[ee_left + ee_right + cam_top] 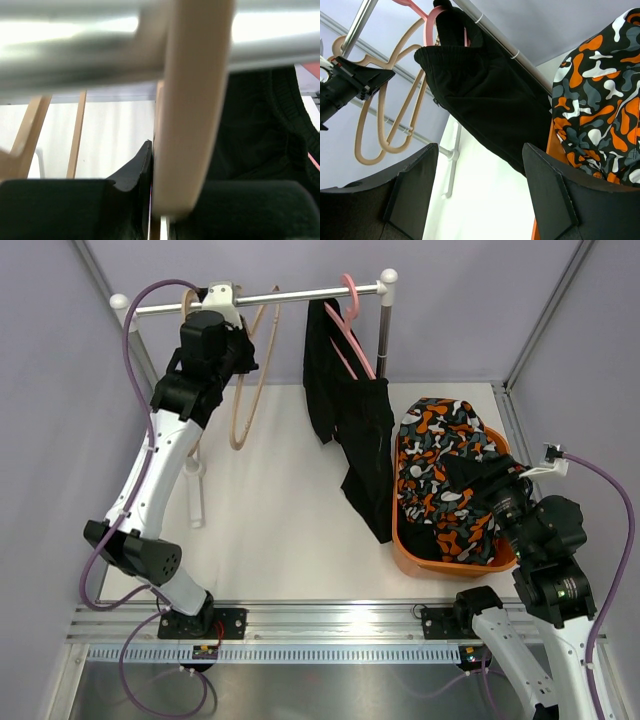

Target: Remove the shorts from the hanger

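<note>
Over at the left, the left hand is reaching up to the metal rail and is pinching a beige wooden hanger between its nearly closed fingers. Toward the middle, the black shorts are hanging from a pink hanger on that rail, drooping down over the white bench, with their lower end just beside the orange basket. Further right, the patterned shorts are lying heaped inside this basket, spilling over its far rim. At the far right, the right hand is hovering over the basket's right side, its fingers standing wide apart, gripping nothing and pointing toward the black shorts.
</note>
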Controlling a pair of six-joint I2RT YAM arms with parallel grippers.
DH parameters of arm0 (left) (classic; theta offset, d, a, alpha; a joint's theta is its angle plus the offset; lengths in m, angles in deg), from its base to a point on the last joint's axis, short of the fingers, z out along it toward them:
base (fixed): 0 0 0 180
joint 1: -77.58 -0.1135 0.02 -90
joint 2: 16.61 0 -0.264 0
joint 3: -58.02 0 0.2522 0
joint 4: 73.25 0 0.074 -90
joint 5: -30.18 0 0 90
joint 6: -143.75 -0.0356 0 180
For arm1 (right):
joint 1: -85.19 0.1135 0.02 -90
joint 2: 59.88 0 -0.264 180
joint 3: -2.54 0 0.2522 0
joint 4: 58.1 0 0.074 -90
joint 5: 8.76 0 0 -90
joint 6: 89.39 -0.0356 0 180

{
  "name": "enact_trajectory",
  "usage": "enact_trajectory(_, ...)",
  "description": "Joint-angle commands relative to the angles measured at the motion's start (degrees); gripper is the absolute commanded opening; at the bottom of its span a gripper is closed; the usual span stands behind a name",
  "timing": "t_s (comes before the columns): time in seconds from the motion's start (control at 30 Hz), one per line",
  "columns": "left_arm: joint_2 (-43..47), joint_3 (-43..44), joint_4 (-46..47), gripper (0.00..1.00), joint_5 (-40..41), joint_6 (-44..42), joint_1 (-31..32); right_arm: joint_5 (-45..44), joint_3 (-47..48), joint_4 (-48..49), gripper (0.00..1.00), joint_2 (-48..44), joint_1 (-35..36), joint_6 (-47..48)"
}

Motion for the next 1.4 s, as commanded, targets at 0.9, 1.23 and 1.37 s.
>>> enact_trajectory(0.9,18.07,-1.59,1.37,0.54,4.2,-2.86,11.04,0.0,-0.38,-1.79,0.77,-3.03,0.35,2.28)
enact_trajectory(1.23,-0.46,8.61,7.95,0.58,14.58,-0.76,27.84,-0.52,1.46,-5.65,0.77,-3.64,0.35,3.33)
enact_trajectory(1.37,-5.13,8.61,16.57,0.57,19.84,2.49,27.93,-1.05,3.57,-8.73,0.77,-3.73,0.35,4.65)
